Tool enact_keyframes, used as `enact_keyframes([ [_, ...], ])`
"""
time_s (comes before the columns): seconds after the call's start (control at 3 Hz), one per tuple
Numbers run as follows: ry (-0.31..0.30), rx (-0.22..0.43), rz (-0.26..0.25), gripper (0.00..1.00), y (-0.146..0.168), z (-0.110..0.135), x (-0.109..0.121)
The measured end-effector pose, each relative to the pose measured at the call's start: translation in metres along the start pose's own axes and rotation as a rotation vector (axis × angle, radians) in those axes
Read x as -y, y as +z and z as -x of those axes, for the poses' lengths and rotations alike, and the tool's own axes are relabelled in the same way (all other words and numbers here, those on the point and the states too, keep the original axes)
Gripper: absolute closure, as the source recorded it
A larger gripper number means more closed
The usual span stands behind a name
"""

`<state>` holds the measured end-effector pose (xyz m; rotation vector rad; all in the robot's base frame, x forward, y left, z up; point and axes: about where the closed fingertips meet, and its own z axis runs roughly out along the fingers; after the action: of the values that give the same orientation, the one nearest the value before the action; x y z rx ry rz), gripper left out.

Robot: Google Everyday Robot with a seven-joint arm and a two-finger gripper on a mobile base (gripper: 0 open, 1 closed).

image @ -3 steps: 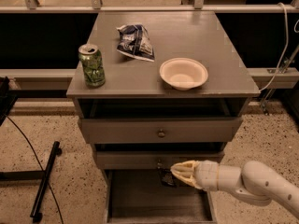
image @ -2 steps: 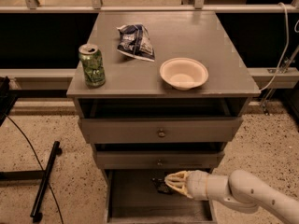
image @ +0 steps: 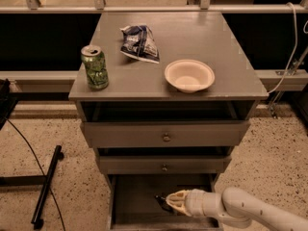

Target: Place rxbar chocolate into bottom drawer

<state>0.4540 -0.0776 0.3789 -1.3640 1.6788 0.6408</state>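
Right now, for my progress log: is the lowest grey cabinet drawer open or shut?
Open: the lowest grey drawer is pulled out, flat floor exposed. The gripper is inside it, by the small black-wrapped bar.

- The end effector (image: 169, 202) sits low in the bottom drawer (image: 137, 198). It covers part of the bar (image: 161, 202), which shows only as a dark sliver, and the bar's lettering cannot be read.
- The arm (image: 250, 211) hides the drawer's right front corner and is cut off at the bottom-right edge.
- The drawer's front is cut by the bottom edge.
- The gap under the tabletop (image: 192, 28) is too dark to see into.
- The black stand (image: 47, 186) is cut off at the left edge.
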Motion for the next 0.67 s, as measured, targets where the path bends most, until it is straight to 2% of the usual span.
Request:
enact_keyframes([
  [0.33, 0.092, -0.009, 0.039, 1.0, 0.025, -0.04, -0.007],
  [0.67, 0.178, -0.006, 0.078, 1.0, 0.046, -0.068, -0.01],
])
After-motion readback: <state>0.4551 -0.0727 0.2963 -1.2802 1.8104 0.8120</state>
